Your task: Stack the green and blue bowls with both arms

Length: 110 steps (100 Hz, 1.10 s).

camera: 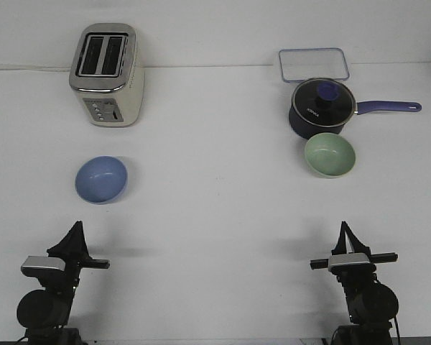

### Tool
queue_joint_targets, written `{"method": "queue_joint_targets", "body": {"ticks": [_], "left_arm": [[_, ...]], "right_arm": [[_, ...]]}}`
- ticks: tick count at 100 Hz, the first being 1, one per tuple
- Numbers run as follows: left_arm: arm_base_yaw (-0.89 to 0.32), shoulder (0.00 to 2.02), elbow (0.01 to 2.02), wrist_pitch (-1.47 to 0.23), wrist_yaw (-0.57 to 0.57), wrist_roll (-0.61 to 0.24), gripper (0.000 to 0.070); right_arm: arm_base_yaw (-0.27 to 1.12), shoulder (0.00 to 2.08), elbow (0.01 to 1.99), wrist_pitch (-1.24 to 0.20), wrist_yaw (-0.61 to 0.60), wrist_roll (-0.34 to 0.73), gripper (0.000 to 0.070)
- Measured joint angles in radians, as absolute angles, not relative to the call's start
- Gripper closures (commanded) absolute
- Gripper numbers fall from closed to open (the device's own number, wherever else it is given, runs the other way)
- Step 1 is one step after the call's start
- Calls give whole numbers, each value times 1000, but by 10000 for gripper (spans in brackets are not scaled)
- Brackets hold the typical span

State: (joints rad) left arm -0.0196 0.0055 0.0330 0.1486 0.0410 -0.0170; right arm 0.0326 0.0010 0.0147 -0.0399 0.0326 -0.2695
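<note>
The blue bowl (100,180) sits upright on the white table at the left, its inside bare. On the right the green bowl (330,154) stands upright, right in front of a dark saucepan and very close to it. My left gripper (76,228) is low at the near left, a short way in front of the blue bowl, its fingers meeting in a point with nothing held. At the near right my right gripper (343,228) points toward the green bowl from some distance, fingers also together and holding nothing.
A dark navy lidded saucepan (322,108) with a blue handle pointing right stands behind the green bowl. Behind that lies a clear rectangular container (313,65). A cream and silver toaster (108,75) stands at the back left, behind the blue bowl.
</note>
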Motion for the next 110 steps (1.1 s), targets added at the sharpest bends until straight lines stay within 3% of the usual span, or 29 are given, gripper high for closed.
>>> {"method": "queue_joint_targets", "body": {"ticks": [93,110], "left_arm": [[-20,6,33,149,41,-17,685],[-20,6,33,149,41,-17,685]], "right_arm": [[33,1,15,11,27,-265,694],[33,1,15,20,27,-145,694]]}}
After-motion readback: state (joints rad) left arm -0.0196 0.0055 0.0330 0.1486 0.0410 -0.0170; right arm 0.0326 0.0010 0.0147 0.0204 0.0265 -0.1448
